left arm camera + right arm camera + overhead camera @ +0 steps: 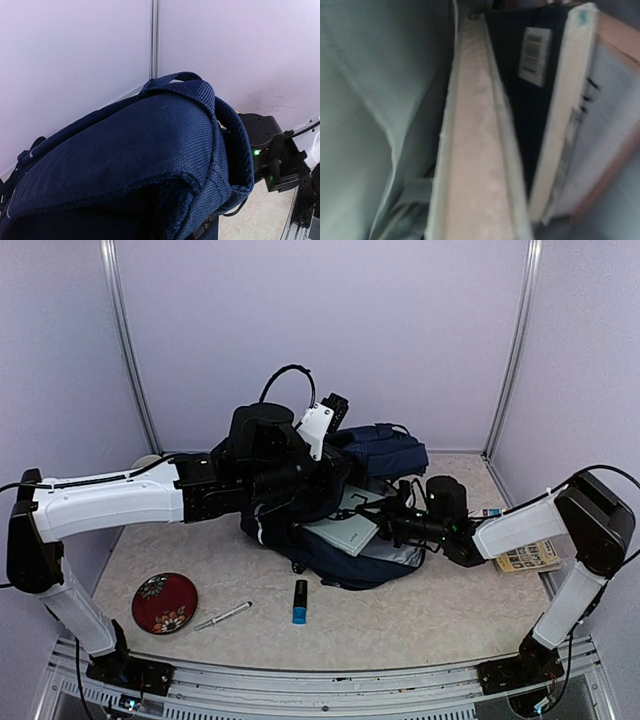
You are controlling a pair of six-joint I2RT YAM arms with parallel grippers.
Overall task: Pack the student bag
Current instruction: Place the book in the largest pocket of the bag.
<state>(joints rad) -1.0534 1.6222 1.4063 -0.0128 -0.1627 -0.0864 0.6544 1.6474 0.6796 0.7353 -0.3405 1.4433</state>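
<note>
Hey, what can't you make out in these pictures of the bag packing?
- Right gripper jaws: top view, dark and small against the student bag; right wrist view shows no fingers.
- Barcode label: right wrist view, too blurred to read.
- Booklet: top view, partly covered by the right arm.
- Black-and-blue item: top view, too small to identify.

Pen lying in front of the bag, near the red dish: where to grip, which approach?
Mid-barrel of the pen, straight from above, jaws closing across its length. It lies flat and diagonal on the table, too low for a side approach; the red dish on its left and the marker on its right both sit apart.
</note>
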